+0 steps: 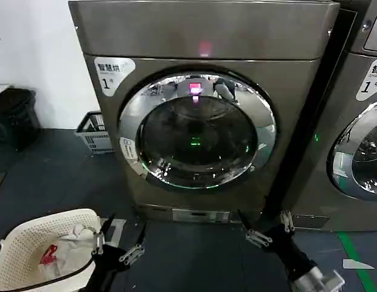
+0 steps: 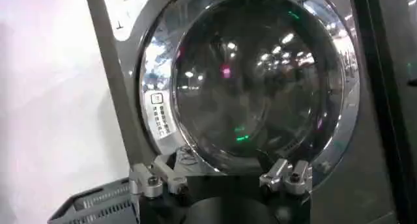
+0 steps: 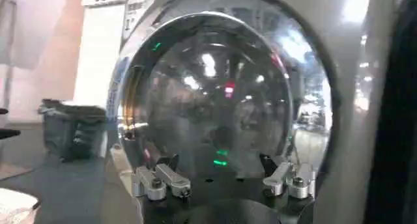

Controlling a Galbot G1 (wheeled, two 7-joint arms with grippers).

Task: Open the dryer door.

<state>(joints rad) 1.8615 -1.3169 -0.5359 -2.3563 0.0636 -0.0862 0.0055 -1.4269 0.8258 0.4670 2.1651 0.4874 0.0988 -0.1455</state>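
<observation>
The dryer (image 1: 200,36) is a bronze-grey front loader with a white "1" label and a pink light. Its round dryer door (image 1: 197,131), chrome ring around dark glass, sits flush in the front, and appears again in the left wrist view (image 2: 254,75) and the right wrist view (image 3: 215,95). My left gripper (image 1: 121,240) hangs low at the front left, open, holding nothing, well short of the door; its fingers are spread wide (image 2: 221,180). My right gripper (image 1: 270,228) is low at the front right, also open (image 3: 225,180), below the door's lower right.
A second machine (image 1: 359,121) of the same colour stands at the right. A white laundry basket (image 1: 30,237) with clothes sits on the floor at the lower left. A grey basket (image 1: 94,131) and a dark bin (image 1: 15,115) stand by the left wall.
</observation>
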